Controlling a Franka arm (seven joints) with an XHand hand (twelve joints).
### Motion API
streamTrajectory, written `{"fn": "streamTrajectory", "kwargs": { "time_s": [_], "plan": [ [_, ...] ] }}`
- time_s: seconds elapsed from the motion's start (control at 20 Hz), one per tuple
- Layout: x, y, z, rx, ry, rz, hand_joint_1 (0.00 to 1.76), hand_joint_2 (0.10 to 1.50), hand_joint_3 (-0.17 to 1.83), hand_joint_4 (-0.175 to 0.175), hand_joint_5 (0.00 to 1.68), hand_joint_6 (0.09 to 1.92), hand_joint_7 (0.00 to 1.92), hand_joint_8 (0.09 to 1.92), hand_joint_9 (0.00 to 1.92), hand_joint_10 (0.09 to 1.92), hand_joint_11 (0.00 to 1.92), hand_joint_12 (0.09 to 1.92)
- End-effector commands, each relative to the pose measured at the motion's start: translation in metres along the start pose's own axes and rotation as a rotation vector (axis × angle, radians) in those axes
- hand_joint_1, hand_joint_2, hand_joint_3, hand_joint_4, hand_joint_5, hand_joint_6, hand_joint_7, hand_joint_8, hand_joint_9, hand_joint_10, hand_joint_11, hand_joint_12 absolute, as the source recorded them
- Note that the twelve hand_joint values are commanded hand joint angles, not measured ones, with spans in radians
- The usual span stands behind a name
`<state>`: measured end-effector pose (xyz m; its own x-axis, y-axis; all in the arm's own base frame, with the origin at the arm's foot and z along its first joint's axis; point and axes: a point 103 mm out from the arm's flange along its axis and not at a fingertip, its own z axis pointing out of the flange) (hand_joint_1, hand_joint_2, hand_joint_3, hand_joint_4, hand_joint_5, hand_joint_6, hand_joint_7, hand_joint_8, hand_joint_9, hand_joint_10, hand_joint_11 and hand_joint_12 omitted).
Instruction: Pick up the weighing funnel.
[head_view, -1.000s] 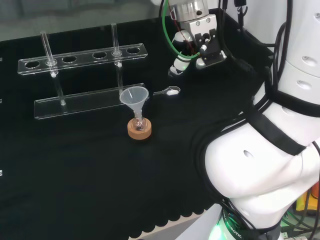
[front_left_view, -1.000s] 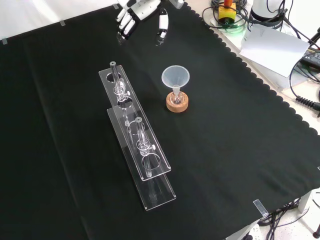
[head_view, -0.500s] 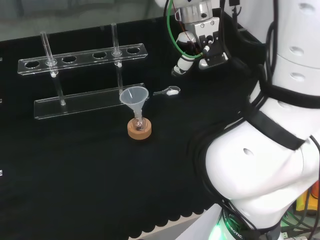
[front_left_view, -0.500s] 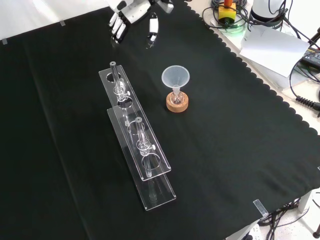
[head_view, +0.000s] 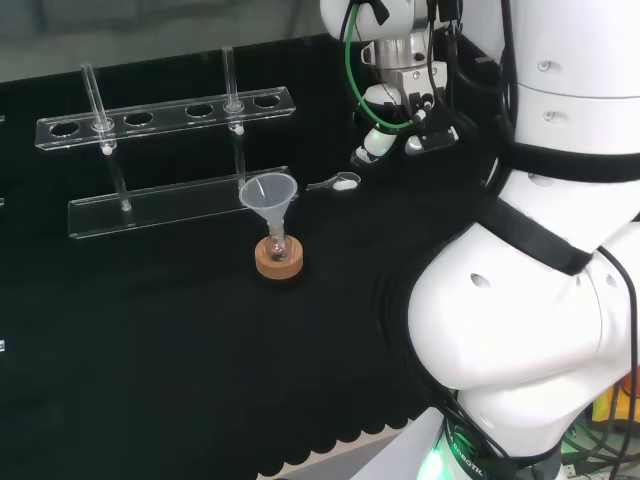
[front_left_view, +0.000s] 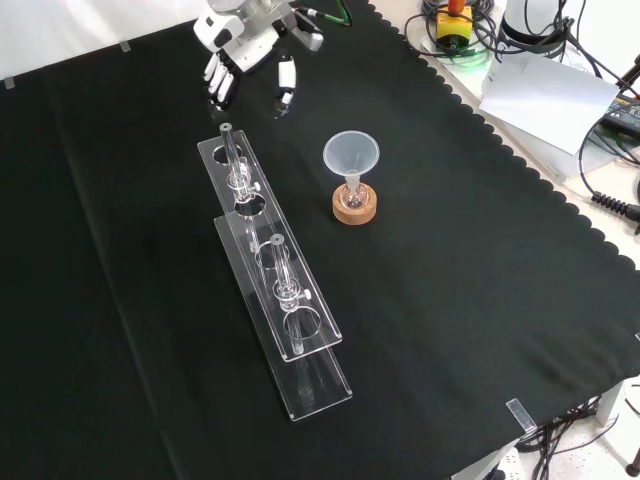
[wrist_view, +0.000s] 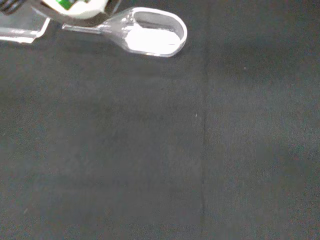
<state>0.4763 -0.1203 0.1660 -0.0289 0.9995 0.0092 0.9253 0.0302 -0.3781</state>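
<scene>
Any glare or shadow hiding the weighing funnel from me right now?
Wrist view: no; the weighing funnel shows bright-rimmed on evenly lit black cloth, with a pale patch in its bowl, powder or reflection, I cannot tell. Head view: a small pale shape just below the hand, no shadow over it. Front view: highlights sit on the clear rack's edges.

You have a white-and-black hand (front_left_view: 238, 28) over plain black cloth (wrist_view: 150, 160); just off its fingers (front_left_view: 217, 78) lies the clear weighing funnel (wrist_view: 150, 34), white inside; farther off, a cork-brown ring (head_view: 278, 263).

The hand (head_view: 378, 135) hangs near the weighing funnel (head_view: 340, 182), which lies on the cloth (head_view: 150, 330) right of the funnel (head_view: 270, 192).
</scene>
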Motion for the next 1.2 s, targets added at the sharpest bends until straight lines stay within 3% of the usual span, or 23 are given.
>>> {"fn": "streamTrajectory", "kwargs": {
  "time_s": [0.05,1.2],
  "plan": [
    [-0.001,0.017,0.008,-0.017,0.021,-0.020,0.82,0.65,0.52,-0.062,0.56,0.09,0.39,0.68,0.69,0.59,0.45,1.30],
    [-0.006,0.055,0.054,0.002,0.055,-0.045,0.87,0.63,0.53,-0.061,0.61,0.10,0.40,0.69,0.70,0.58,0.46,1.29]
  ]
}}
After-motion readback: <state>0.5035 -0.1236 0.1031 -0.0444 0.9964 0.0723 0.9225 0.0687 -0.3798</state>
